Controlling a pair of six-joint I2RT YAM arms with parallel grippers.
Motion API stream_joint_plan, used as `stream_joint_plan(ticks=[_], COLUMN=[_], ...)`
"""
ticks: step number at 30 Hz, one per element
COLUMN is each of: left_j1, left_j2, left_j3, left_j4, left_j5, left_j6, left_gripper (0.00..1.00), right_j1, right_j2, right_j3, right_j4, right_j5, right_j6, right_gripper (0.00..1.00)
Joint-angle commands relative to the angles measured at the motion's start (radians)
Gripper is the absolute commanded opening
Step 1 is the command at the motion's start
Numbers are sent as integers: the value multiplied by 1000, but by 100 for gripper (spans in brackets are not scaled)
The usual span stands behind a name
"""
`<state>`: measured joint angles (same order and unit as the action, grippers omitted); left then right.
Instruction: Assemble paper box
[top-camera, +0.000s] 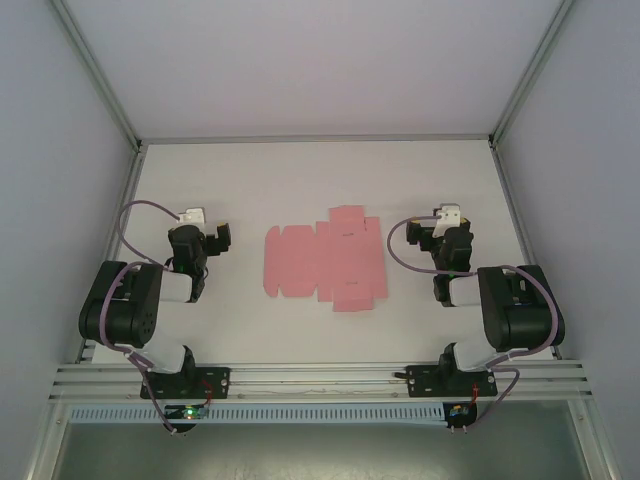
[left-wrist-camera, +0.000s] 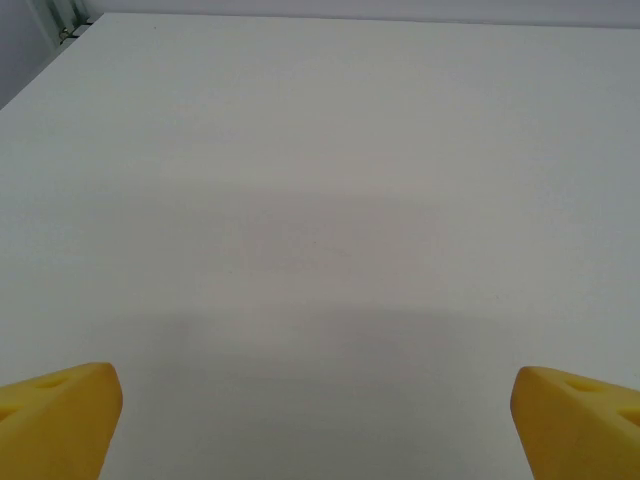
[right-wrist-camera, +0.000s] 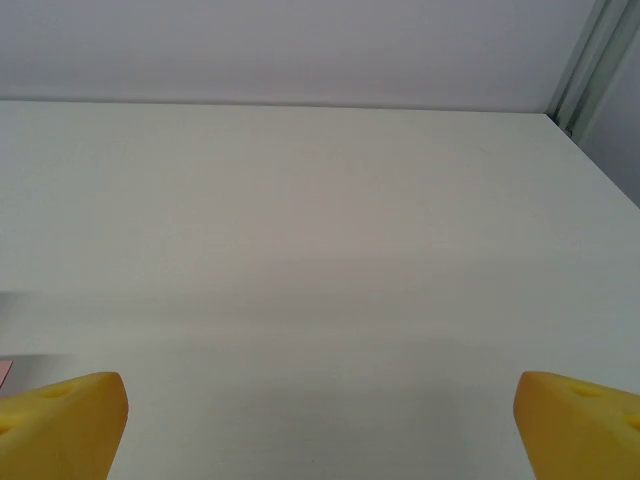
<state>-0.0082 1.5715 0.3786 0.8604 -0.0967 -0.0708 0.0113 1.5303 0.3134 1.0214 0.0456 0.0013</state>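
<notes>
Count of things: one paper box, one white table, two arms and two grippers. The paper box is a pink flat die-cut sheet, not folded, with several flaps on its far and near sides, and it lies flat on the table about in the middle between the two sides. The left arm stands at the near left and the right arm at the near right. The left gripper is to the left of the sheet and apart from it, with bare table between them. The right gripper is to the right of the sheet, a little closer to its edge but also not touching it. Both grippers are at about the same depth on the table as the sheet. In the left wrist view two yellow fingertips show at the lower corners, far from each other, with bare white table between them, so the jaws stand wide apart and hold nothing. The right wrist view gives the same picture: two yellow fingertips wide apart, nothing between them, and a tiny pink sliver at the left border.
</notes>
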Motion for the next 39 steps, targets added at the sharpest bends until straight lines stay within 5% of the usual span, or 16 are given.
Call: stream_joint_plan(ticks=[1, 28, 34, 39], left_j1=[7, 8, 8, -13], left_j2=[-17, -37, -266, -415], left_j3=[11, 43, 127, 231], left_j4=[19, -45, -373, -670], left_j5=[2, 35, -44, 117], left_j6=[17, 25, -41, -165], left_gripper=[100, 100, 100, 100], right_j1=[7, -6, 53, 156], right_j2=[-13, -30, -227, -317], right_j3=[13, 26, 148, 314], right_j4=[14, -9, -399, -823], right_j5=[14, -1, 91, 162], right_j6=[1, 16, 7, 187], right_gripper=[98, 98, 98, 98])
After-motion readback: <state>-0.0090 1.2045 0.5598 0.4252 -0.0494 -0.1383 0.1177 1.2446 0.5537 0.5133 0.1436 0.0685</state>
